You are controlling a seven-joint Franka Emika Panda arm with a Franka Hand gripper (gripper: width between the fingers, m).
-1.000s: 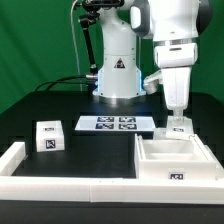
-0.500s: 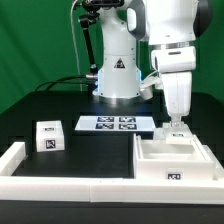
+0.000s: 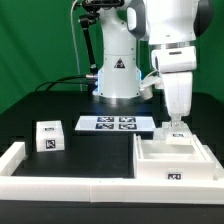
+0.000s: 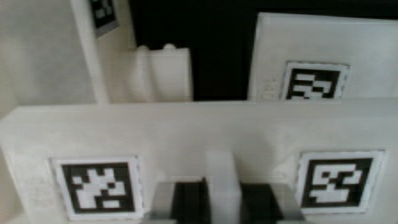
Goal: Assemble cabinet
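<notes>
On the exterior view's left, a small tagged block (image 3: pixel 45 137) sits clear of the cabinet (image 3: pixel 176 160), while the end effector (image 3: pixel 176 127) seemingly grips another part.

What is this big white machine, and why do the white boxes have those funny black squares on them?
It is a robot arm that builds a small cabinet from loose parts. One picture comes from a camera standing off to the side. The other comes from a camera on the robot's wrist, looking down very close.

At the arm's end is its pincer, two fingers for grabbing. Right now it holds a loose part at the back of the big white cabinet body. The fingers look closed on that part.

On the black table there is also a small white block, a flat marker board, and a long white rail in front.

The black squares are tags, probably there to help cameras find each part.
</notes>
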